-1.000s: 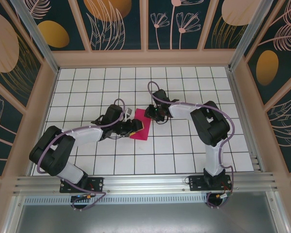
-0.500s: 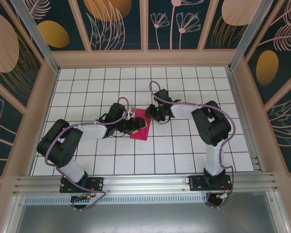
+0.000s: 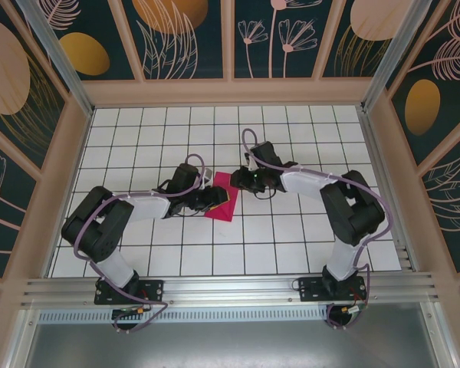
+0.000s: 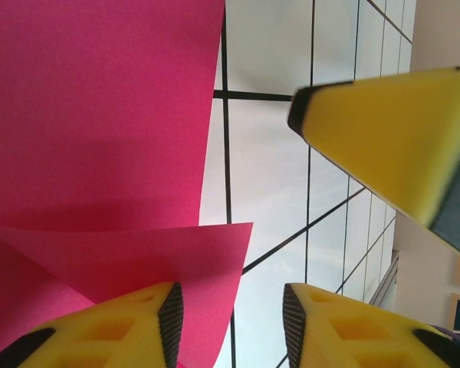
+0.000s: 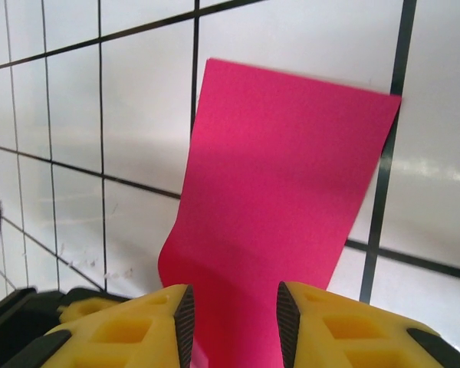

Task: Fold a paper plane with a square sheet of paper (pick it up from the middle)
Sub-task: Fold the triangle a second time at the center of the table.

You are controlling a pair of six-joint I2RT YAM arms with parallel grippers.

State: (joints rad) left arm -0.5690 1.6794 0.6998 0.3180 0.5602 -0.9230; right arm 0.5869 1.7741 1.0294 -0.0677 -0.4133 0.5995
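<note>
Left claw (image 4: 230, 316): jaws apart with white tile showing between them; a raised flap of the square sheet of paper (image 4: 100, 107) reaches past one fingertip into the gap.
Right claw (image 5: 231, 314): jaws apart, with the sheet's curled near end rising up between them.
Paper: magenta-pink, on the white gridded desk (image 3: 291, 230), mid-desk between the two claws.
Top view: both arms bend inward, with one claw at each side of the sheet.
Left wrist view: a flat layer lies beyond the flap; one yellow finger (image 4: 383, 130) of the right claw hangs over bare tiles beside the sheet.
Right wrist view: the sheet's far edge is straight and lies flat.
</note>
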